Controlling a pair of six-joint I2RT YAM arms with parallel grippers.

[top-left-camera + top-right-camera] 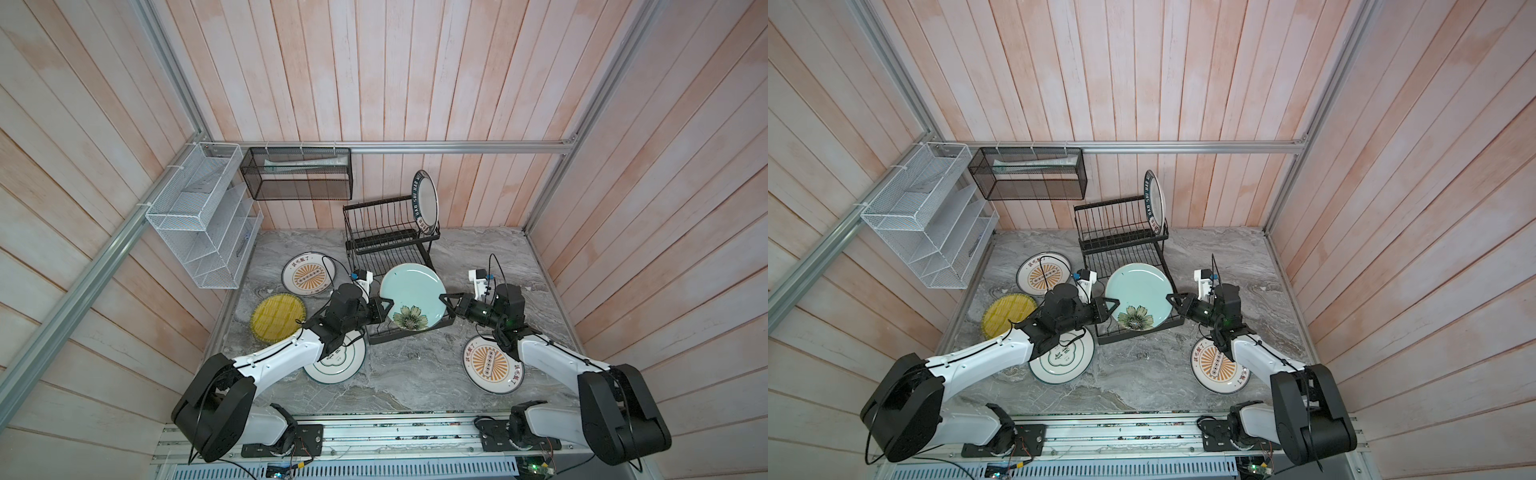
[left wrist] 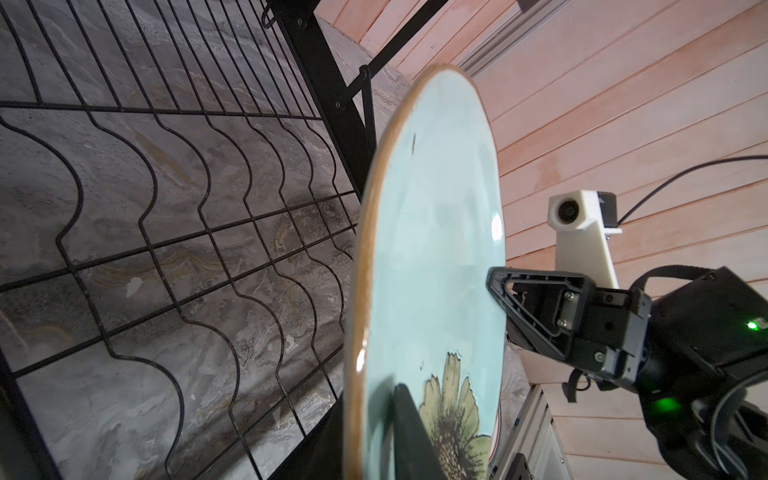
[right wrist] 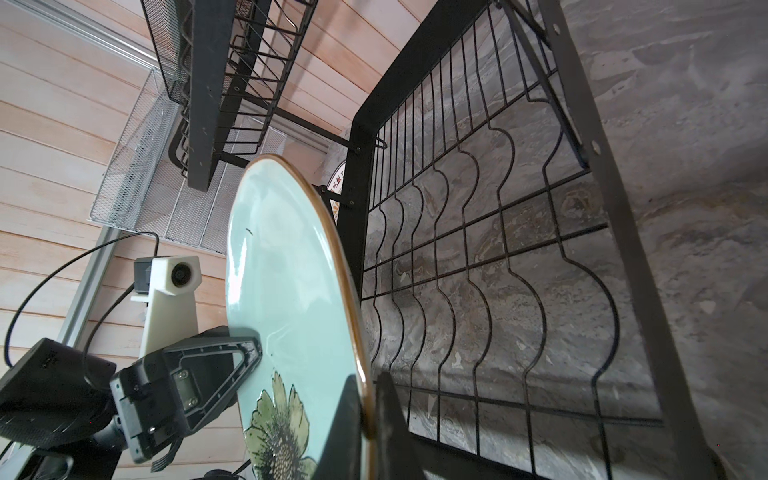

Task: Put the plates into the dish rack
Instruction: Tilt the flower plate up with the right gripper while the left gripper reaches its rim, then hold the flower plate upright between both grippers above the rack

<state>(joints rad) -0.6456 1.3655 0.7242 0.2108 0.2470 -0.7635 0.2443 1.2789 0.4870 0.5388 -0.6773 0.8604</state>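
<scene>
The right gripper (image 1: pixel 444 300) is pinching tight on the right rim of the mint plate (image 1: pixel 409 297). That plate is standing on its edge, in the middle of the frame, over the lower tray of the rack (image 1: pixel 388 232). The left gripper (image 1: pixel 385 308) is sitting around the plate's left rim, but I cannot tell if it is squeezing, and the lettered plate (image 1: pixel 427 198) is standing in the top basket, just above the middle.

Found the rack (image 1: pixel 386 232) at the back middle of the table (image 1: pixel 415 386). Saw the upright plate (image 1: pixel 427 201) at the right end of its upper basket (image 1: pixel 374 216), and the tilted plate (image 1: pixel 411 297) on edge at the front of its lower tray (image 1: pixel 370 266). Noted three flat on the table left of the rack: far plate (image 1: pixel 308 274), middle plate (image 1: pixel 277 316), and near plate (image 1: pixel 338 368) partly under the left arm (image 1: pixel 282 353). Noted the right plate (image 1: pixel 490 365) at front right.
</scene>
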